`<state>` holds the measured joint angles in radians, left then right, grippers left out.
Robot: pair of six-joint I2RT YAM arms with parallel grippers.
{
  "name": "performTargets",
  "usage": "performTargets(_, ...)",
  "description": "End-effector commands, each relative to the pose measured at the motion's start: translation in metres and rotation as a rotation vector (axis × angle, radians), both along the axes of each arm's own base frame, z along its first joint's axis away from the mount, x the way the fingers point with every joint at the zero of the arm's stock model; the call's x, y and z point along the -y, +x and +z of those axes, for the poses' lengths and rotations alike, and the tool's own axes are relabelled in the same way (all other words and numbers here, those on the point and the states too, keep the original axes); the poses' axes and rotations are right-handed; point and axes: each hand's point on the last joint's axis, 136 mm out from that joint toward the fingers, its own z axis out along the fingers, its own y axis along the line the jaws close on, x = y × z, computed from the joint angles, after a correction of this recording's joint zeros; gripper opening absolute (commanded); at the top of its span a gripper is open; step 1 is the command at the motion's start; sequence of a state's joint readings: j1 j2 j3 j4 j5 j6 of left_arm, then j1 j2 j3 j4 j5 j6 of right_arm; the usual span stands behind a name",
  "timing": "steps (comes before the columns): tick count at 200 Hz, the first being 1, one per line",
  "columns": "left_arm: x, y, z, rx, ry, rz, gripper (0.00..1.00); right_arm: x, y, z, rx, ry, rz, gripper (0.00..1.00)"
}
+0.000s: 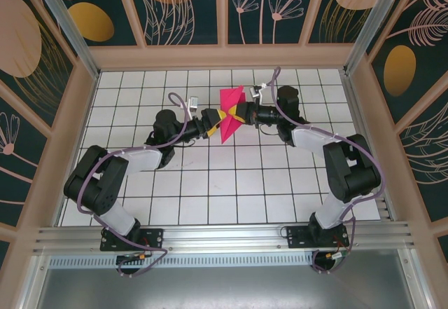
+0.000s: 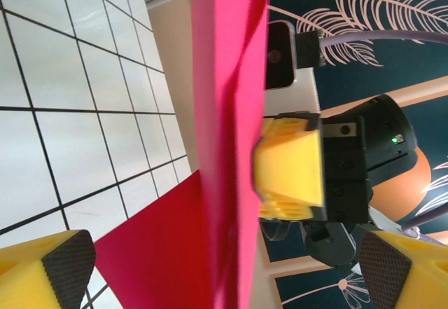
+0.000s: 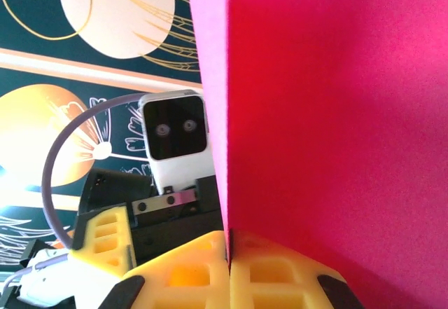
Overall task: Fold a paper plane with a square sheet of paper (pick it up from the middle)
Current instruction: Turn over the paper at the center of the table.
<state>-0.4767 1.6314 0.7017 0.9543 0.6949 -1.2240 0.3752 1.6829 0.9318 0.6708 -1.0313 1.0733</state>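
Magenta paper (image 1: 230, 102): folded, with pointed ends. It sits over the middle of the table's (image 1: 210, 183) far half, nearer the far edge than the near one, between the two grippers.
Outline from above: a narrow kite shape running from far to near.
Seen from the left wrist: the magenta paper (image 2: 224, 78) stands as a tall edge-on strip, with a second flap spreading out low down.
Seen from the right wrist: the magenta paper (image 3: 329, 134) shows a broad flat face with a straight crease along its left side.
Right gripper (image 1: 236, 118): clamped tight on the paper near its middle, reaching in from the right. In its own wrist view the right gripper (image 3: 229, 267) has both yellow fingers meeting with the crease pinched between them. From the left wrist, the right gripper (image 2: 280, 169) shows one yellow finger pressed flat against the sheet.
Left gripper (image 1: 220, 120): jaws spread fully wide, gripping nothing, straddling the paper from the left just beside the right gripper's hold. In its own view the left gripper (image 2: 227, 267) has its fingertips (image 2: 66, 263) at the bottom corners, with the paper passing between them. Whether the low flap touches the left pad cannot be told.
Contact with the table: none.
Behind the paper: right arm's white camera housing (image 2: 283, 53) and left arm's white camera housing (image 3: 175, 137), each caught by the opposite wrist.
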Motion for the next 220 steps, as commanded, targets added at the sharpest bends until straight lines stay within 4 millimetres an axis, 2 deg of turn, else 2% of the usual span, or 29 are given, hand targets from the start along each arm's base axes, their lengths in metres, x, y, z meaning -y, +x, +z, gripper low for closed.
performTargets(1, -0.003, 0.000, -0.009, -0.002, 0.028, 0.017, 0.99, -0.005, -0.003, 0.012, 0.046, 0.034, 0.037, 0.05)
performTargets(71, 0.006, -0.008, -0.003, -0.003, -0.019, -0.046, 0.99, -0.008, -0.004, 0.006, 0.029, 0.032, 0.045, 0.05)
performTargets(104, -0.004, -0.001, -0.040, -0.106, 0.075, 0.049, 0.99, -0.002, 0.001, 0.015, 0.057, 0.033, 0.023, 0.05)
performTargets(113, -0.007, 0.001, -0.044, -0.112, 0.083, 0.073, 0.99, -0.003, 0.001, 0.016, 0.060, 0.030, 0.024, 0.06)
performTargets(174, 0.004, -0.007, -0.010, -0.041, -0.060, -0.020, 0.96, -0.009, 0.000, -0.001, 0.012, 0.009, 0.041, 0.06)
performTargets(190, 0.006, -0.010, 0.000, -0.012, -0.090, -0.039, 0.90, -0.012, -0.001, -0.005, -0.002, 0.006, 0.047, 0.06)
performTargets(220, 0.005, -0.011, 0.012, 0.027, -0.117, -0.046, 0.69, -0.015, -0.001, -0.015, -0.032, -0.006, 0.054, 0.06)
